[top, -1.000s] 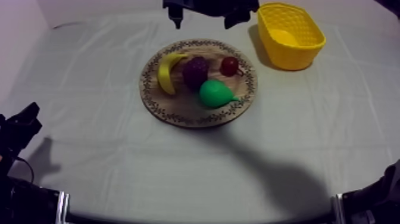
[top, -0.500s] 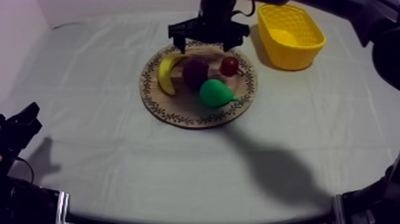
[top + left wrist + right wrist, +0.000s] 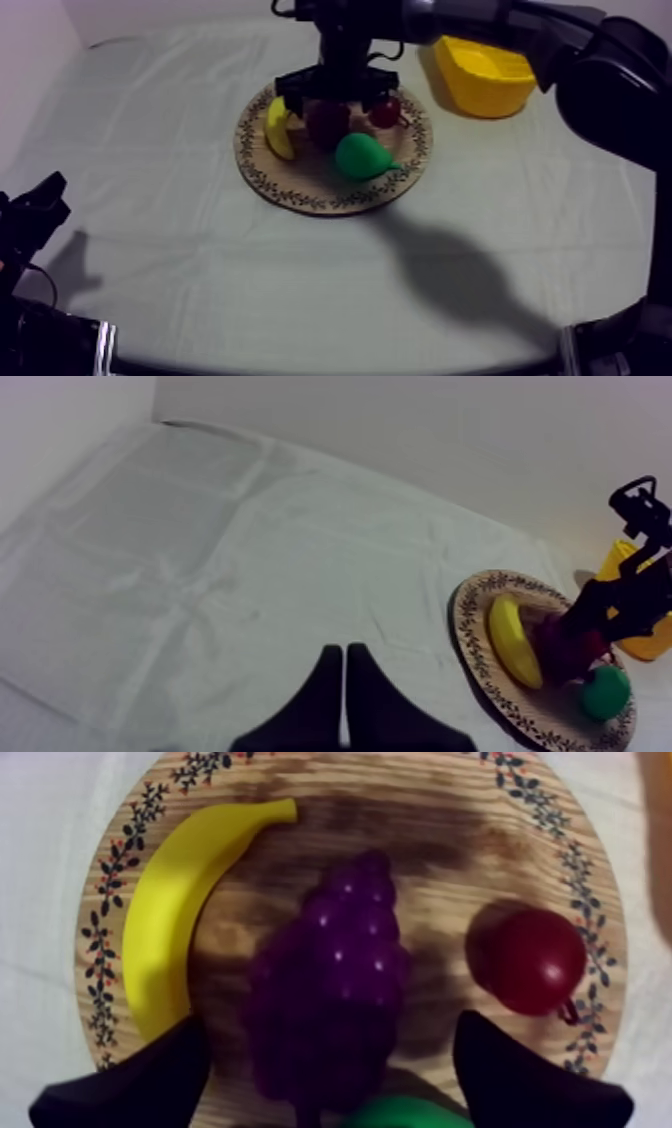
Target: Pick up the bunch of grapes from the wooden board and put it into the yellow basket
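The purple bunch of grapes (image 3: 328,122) lies in the middle of the round wooden board (image 3: 300,195), between a banana (image 3: 277,128) and a small red fruit (image 3: 386,110). My right gripper (image 3: 335,98) hangs right over the grapes. It is open, with one finger beside the banana and the other beside the red fruit. In the right wrist view the grapes (image 3: 330,992) lie between the spread fingertips (image 3: 150,1082) of my right gripper (image 3: 335,1092). My left gripper (image 3: 343,666) is shut on nothing, low at the table's left (image 3: 35,212). The yellow basket (image 3: 485,70) stands at the back right.
A green pear (image 3: 362,157) lies on the board just in front of the grapes, touching or nearly touching them. The right arm reaches in from the upper right, across the basket. Bare cloth stretches to the left of the board and in front of it.
My right gripper has dropped lower over the board, its open fingers now on either side of the grapes. The left arm has not moved.
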Robot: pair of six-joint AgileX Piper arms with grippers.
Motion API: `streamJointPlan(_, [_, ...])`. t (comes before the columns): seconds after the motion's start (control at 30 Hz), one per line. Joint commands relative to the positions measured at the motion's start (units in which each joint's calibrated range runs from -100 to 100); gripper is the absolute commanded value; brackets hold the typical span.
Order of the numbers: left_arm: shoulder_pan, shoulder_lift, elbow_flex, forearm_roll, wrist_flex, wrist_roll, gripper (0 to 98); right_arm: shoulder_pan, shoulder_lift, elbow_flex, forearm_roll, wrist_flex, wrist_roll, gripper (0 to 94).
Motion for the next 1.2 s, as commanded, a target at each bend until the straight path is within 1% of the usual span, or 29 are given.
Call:
streamJointPlan(0.0, [0.01,0.00,-0.04,0.01,0.01,-0.01,0.1,0.06,0.93,-1.17,0.00,0.08,0.14,79.5])
streamJointPlan(0.3, [0.01,0.00,-0.04,0.01,0.01,-0.01,0.1,0.60,5.02,-5.22,-0.21,-0.66,0.64,78.4])
streamJointPlan(0.63, [0.01,0.00,-0.04,0.01,0.01,-0.01,0.1,0.55,7.44,-6.51,-0.10,-1.98,0.85,76.0])
streamJointPlan(1.03, [0.01,0.00,-0.04,0.01,0.01,-0.01,0.1,1.02,7.77,-6.15,-0.84,-2.98,1.57,69.0])
streamJointPlan(1.1, [0.01,0.00,-0.04,0.01,0.01,-0.01,0.1,1.20,7.78,-6.03,-0.99,-3.22,1.70,66.9])
streamJointPlan(1.17, [0.01,0.00,-0.04,0.01,0.01,-0.01,0.1,1.29,7.78,-5.98,-1.08,-3.42,1.81,62.6])
